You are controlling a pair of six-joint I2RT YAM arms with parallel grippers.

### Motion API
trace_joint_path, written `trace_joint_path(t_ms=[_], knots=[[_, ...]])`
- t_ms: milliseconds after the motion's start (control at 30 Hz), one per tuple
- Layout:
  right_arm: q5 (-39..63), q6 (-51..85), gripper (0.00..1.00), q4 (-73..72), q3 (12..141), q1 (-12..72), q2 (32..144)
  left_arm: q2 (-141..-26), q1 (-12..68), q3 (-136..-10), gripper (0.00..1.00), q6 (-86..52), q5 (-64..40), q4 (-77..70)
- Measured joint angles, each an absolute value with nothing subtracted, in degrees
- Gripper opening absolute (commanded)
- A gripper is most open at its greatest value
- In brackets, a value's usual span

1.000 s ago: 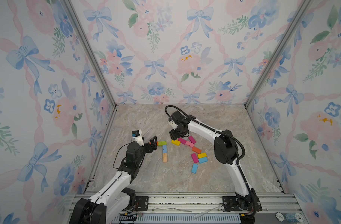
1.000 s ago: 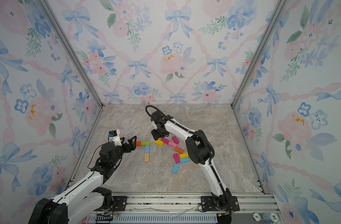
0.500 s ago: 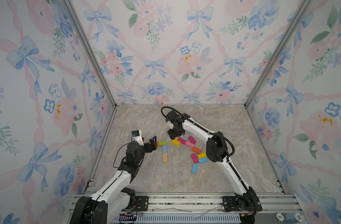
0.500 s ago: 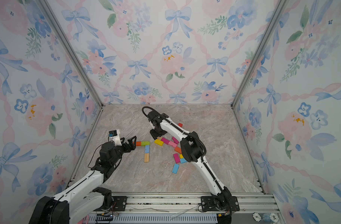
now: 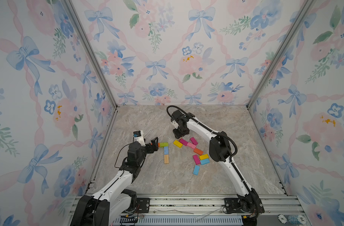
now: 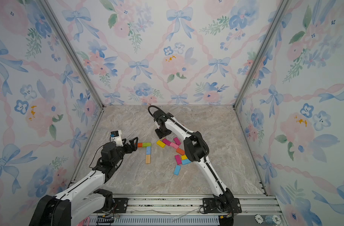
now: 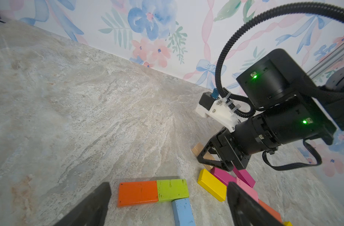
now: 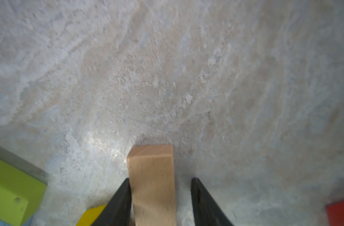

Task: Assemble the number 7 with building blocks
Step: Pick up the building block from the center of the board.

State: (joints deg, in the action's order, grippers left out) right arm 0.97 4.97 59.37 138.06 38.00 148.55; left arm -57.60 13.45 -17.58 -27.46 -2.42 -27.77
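Roughly, the 7 looks half built. Left of centre in a top view, the left arm (image 6: 85,180) holds its jaws spread, just beside the orange block (image 6: 139,144). Orange and the green block (image 6: 147,144) lie end to end as the top bar; below the green run the blue block (image 6: 148,150) and a striped wood block (image 6: 147,158), a short stem. Further right, the right arm (image 6: 177,127) sets its jaws astride a plain wood block (image 8: 152,176) on the desk (image 6: 128,121): one side touches, the other shows a gap, so nothing is pinched yet. Right again, spare blocks (image 6: 174,145) lie scattered. Left, I judge: lengthening the stem.
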Motion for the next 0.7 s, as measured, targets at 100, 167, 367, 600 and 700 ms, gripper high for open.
trace_joint_path(t_ms=[100, 167, 367, 600, 700], knots=[[2.2, 5.9, 0.31, 59.0, 138.0, 37.4, 148.6, -57.6, 13.4, -17.6, 0.95, -27.5, -2.5, -27.6], [3.0, 6.5, 0.31, 58.5, 137.8, 37.0, 148.6, -57.6, 13.4, -17.6, 0.95, -27.5, -2.5, -27.4], [5.2, 8.6, 0.29, 53.8, 133.0, 36.1, 146.3, -57.6, 13.4, -18.2, 0.95, -27.6, -2.4, -26.4], [10.1, 13.5, 0.28, 44.1, 120.1, 33.9, 139.2, -57.5, 13.3, -18.6, 0.95, -27.7, -2.4, -25.7], [12.5, 15.1, 0.28, 40.3, 115.8, 32.5, 135.8, -56.9, 13.3, -19.8, 0.95, -28.6, -2.6, -23.4]])
